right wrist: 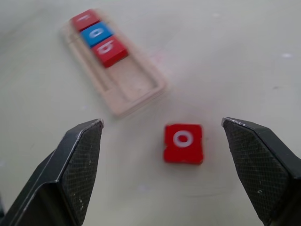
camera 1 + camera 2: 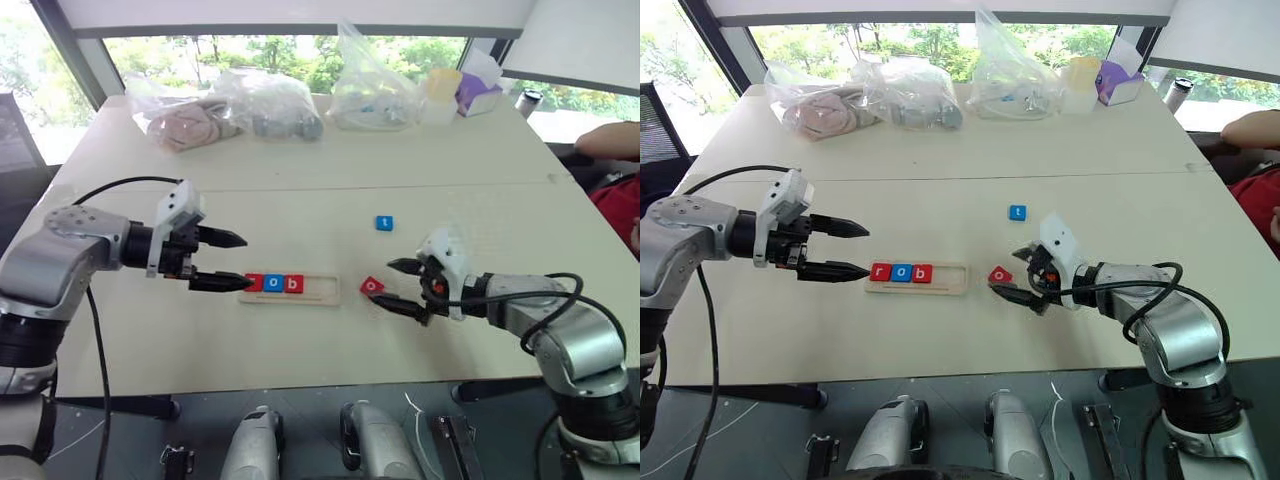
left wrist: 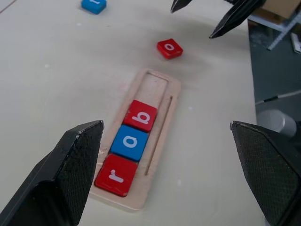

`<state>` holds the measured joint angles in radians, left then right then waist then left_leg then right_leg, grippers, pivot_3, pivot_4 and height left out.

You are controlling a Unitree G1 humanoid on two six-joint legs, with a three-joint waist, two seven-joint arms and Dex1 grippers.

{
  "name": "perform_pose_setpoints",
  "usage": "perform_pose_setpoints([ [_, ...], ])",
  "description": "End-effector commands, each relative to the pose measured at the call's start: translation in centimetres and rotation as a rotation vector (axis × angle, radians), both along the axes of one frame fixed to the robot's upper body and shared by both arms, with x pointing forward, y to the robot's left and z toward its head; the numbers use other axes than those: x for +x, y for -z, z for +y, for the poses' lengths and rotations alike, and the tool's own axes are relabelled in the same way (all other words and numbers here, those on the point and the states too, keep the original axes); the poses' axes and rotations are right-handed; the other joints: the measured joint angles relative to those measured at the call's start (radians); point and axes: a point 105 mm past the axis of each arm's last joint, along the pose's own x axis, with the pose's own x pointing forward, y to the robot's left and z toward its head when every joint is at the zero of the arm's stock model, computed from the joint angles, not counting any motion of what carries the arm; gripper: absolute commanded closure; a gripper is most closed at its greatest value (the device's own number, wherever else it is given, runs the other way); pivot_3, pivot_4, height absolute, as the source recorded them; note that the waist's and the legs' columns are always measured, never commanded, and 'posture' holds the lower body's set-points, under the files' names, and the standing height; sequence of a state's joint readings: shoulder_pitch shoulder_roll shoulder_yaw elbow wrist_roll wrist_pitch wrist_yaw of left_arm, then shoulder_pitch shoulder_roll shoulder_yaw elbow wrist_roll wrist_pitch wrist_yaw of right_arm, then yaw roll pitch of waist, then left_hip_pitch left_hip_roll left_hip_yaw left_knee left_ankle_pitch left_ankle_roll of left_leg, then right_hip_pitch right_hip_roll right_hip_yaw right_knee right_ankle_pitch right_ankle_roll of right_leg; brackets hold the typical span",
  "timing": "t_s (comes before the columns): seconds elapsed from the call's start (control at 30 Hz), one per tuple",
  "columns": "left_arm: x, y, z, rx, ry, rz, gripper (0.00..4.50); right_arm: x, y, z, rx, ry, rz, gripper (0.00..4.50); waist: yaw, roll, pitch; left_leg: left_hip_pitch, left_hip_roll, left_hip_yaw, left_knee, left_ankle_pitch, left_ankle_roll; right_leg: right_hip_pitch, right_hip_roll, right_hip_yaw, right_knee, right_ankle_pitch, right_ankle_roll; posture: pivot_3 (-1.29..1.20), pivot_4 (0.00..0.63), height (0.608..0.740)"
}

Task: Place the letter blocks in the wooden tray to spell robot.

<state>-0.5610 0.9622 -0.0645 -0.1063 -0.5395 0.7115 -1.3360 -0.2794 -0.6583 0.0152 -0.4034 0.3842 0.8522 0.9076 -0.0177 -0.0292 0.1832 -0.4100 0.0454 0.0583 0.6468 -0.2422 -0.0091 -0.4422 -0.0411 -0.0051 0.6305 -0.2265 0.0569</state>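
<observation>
The wooden tray (image 2: 290, 287) lies on the pale surface (image 2: 300, 190) with three letter blocks in its left end: red r (image 3: 116, 175), blue o (image 3: 130, 142), red b (image 3: 141, 116). The left wrist view shows its other end bare wood. A red o block (image 1: 184, 142) lies loose just beyond that end, between the parted fingers of the empty right hand (image 2: 402, 285). A blue t block (image 2: 384, 223) sits farther back. The left hand (image 2: 228, 260), fingers spread, hovers at the tray's left end. Plastic bags (image 2: 270, 105) line the far edge.
</observation>
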Motion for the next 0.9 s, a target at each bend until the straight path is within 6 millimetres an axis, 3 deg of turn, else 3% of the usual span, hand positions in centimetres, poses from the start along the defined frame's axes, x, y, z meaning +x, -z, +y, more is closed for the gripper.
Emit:
perform_pose_setpoints([
  [0.03,-0.9,-0.7,-0.6,0.029,0.062,-0.034,0.0,1.4,0.5,-0.1,-0.026,-0.019,-0.066,0.35,0.0,0.0,0.0,0.0,0.0,0.0,0.0,0.0,0.0,0.0,0.0,0.0,0.0,0.0,0.0,0.0,0.15,0.74],
  [0.23,-1.0,-0.9,-0.8,0.022,0.045,-0.042,0.0,2.7,3.0,-0.4,-0.077,0.055,-0.071,0.35,0.006,0.0,0.0,0.0,0.0,0.001,0.002,0.0,0.0,0.0,-0.001,0.0,0.001,0.0,-0.001,0.0,0.15,0.74],
  [0.47,-0.9,-0.3,-0.5,0.037,0.023,-0.037,0.0,2.3,4.7,-0.5,-0.086,0.077,-0.059,0.35,0.005,0.0,0.0,0.0,0.0,0.001,0.002,0.0,0.0,0.0,-0.001,0.0,0.001,0.001,-0.001,0.0,0.15,0.74],
  [0.57,-0.8,-0.2,-0.6,0.035,0.02,-0.039,0.0,2.3,4.6,-0.7,-0.066,0.105,-0.065,1.26,0.007,0.0,0.0,0.0,0.0,0.001,0.003,0.0,0.0,0.001,-0.001,0.0,0.001,0.001,-0.001,0.0,0.15,0.74],
  [0.7,-0.7,0.0,-0.5,0.038,0.017,-0.039,0.0,2.6,3.4,-0.3,-0.034,0.108,-0.079,3.26,0.006,0.0,0.0,0.0,0.0,0.001,0.003,0.0,0.0,0.001,-0.001,0.0,0.001,0.001,-0.001,0.0,0.15,0.74],
  [0.8,-0.5,0.1,-0.4,0.044,0.011,-0.042,0.0,2.9,2.8,-0.1,-0.032,0.099,-0.093,3.38,0.005,0.0,0.0,0.0,0.0,0.001,0.003,0.0,0.0,0.001,-0.001,0.0,0.002,0.001,-0.001,0.0,0.15,0.74],
  [0.9,-0.3,0.3,0.1,0.059,-0.002,-0.046,0.0,3.3,0.4,1.9,-0.005,0.029,-0.149,3.38,0.001,0.0,0.0,0.0,0.0,0.001,0.003,0.0,0.0,0.0,-0.001,0.0,0.002,0.001,-0.001,0.0,0.15,0.74],
])
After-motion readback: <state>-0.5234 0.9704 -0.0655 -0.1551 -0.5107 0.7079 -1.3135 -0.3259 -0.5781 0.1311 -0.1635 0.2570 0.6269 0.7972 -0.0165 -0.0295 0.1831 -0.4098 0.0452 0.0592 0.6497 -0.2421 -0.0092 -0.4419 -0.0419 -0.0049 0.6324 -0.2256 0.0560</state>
